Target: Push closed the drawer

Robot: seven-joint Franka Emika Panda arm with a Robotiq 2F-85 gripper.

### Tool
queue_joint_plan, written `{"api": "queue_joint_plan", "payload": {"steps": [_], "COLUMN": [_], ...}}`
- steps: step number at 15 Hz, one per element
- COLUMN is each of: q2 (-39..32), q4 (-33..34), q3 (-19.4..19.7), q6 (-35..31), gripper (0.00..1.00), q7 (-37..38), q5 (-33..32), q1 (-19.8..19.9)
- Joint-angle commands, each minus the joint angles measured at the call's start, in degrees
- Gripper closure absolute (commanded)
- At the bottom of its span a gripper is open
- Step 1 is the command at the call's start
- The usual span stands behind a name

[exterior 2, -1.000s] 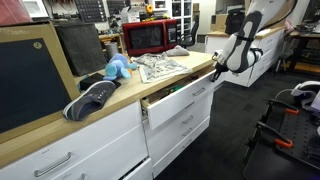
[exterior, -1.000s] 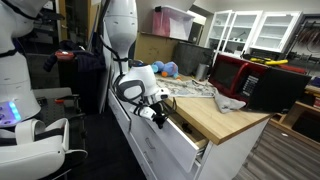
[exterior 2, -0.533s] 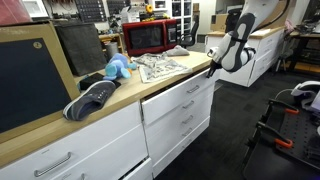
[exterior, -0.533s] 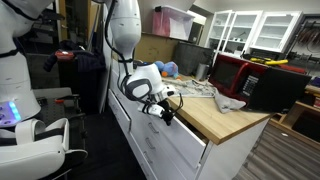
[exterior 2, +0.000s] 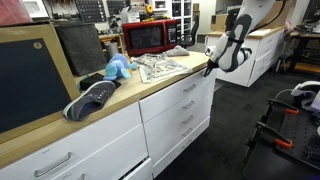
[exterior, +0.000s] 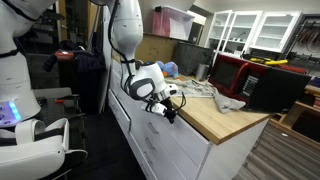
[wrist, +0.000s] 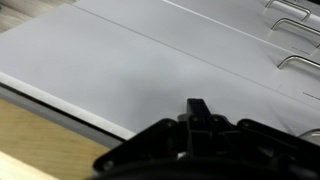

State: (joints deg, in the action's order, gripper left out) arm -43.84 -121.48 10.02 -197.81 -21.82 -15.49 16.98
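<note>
Gripper (exterior: 168,108) seen by drawer (exterior 2: 172,86) front, shut flush under countertop (exterior: 220,118); contact obscured, fingers (wrist: 198,108) cropped in wrist view, gripper closed.

I'm working in a robotics lab fitted out like a kitchen. A red microwave (exterior 2: 150,37) sits on a wooden worktop (exterior: 222,120) above white drawer fronts (exterior 2: 185,105). Behind the microwave are shelves (exterior 2: 92,10) crammed with bins, beside it glass-door cabinets (exterior: 262,28), and well apart from it the white base of my own arm.

A red microwave (exterior 2: 150,37), a blue plush toy (exterior 2: 117,68), newspaper (exterior 2: 160,67) and a grey shoe (exterior 2: 92,99) sit on the wooden countertop (exterior 2: 122,93).
</note>
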Motion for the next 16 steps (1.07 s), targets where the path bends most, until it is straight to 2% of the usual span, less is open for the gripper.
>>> {"api": "queue_joint_plan", "payload": {"steps": [1, 4, 6, 7, 8, 9, 12, 13, 14, 16], "q2": [7.01, 15.64, 20.85, 23.93, 27.03, 29.61, 36.24, 38.44, 41.43, 46.79], "q4": [-7.88, -16.83, -21.26, -23.51, -25.62, -26.93, -28.10, -27.18, -26.45, -25.33], "q3": [-3.99, -11.00, -17.70, -22.17, -27.00, -32.24, -46.21, -49.14, -50.43, -50.80], "q6": [2.53, 6.82, 12.60, 16.80, 21.57, 26.24, 40.01, 44.97, 49.88, 59.08], "gripper": [1.00, 1.00, 1.00, 1.00, 0.74, 0.73, 0.53, 0.44, 0.38, 0.23], "q7": [2.91, 6.01, 8.54, 9.41, 9.15, 8.46, 2.25, 0.41, -1.55, -3.25], "q5": [-3.25, -6.24, -6.60, -5.97, -4.63, -1.74, 14.26, 19.31, 24.56, 32.09], "q1": [2.94, 8.93, 15.41, 19.88, 24.54, 29.33, 41.78, 44.59, 45.89, 47.15]}}
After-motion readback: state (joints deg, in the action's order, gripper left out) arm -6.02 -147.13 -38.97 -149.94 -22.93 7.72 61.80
